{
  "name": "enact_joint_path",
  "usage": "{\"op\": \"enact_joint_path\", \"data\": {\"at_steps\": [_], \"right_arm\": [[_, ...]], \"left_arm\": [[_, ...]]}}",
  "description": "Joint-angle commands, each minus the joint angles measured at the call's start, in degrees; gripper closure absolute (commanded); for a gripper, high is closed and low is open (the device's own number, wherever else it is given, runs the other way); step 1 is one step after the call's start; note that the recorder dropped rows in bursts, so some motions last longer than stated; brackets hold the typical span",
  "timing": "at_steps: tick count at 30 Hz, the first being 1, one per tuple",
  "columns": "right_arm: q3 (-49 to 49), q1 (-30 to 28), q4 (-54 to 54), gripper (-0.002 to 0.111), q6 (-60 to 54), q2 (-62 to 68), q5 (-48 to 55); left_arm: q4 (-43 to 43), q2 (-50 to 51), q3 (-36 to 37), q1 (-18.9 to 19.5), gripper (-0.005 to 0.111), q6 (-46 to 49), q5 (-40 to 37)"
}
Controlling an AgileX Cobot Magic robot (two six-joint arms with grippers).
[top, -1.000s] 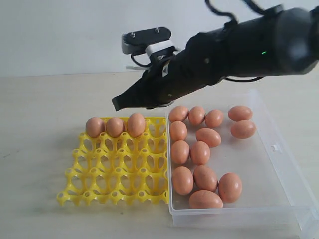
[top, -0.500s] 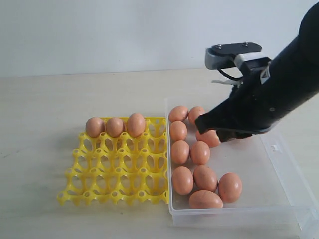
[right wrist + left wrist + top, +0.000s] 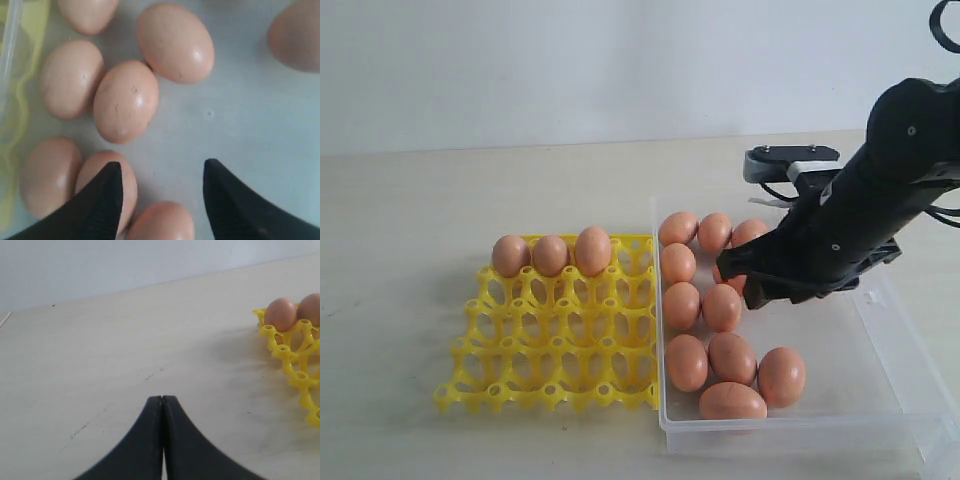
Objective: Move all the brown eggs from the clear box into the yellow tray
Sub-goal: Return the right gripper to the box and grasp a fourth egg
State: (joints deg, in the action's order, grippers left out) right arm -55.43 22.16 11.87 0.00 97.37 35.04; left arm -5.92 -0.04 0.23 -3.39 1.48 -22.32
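While right gripper (image 3: 162,165) gapes (nothing held), brown eggs (image 3: 126,100) lie just beside, inside clear box (image 3: 240,115).

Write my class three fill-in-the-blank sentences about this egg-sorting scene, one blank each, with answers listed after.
1. The yellow tray holds ____ brown eggs.
2. The right gripper hovers over the clear box with its jaws ____.
3. The left gripper has its jaws ____.
Answers: three; open; shut.
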Motion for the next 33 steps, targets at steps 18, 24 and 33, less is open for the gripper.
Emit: {"op": "enact_joint_path", "data": {"at_steps": [18, 24, 33], "right_arm": [[-21.5, 2.0, -9.6, 0.058, -16.6, 18.5, 4.0], [-21.6, 2.7, -10.5, 0.058, -19.8, 20.6, 3.7], [-21.6, 3.8, -10.7, 0.060, -21.0, 24.6, 3.8]], "left_arm": [[0.1, 0.0, -0.2, 0.1, 0.107, -0.1, 0.5], [0.1, 0.0, -0.2, 0.1, 0.107, -0.1, 0.5], [0.1, 0.0, -0.2, 0.1, 0.107, -0.1, 0.5]]}}
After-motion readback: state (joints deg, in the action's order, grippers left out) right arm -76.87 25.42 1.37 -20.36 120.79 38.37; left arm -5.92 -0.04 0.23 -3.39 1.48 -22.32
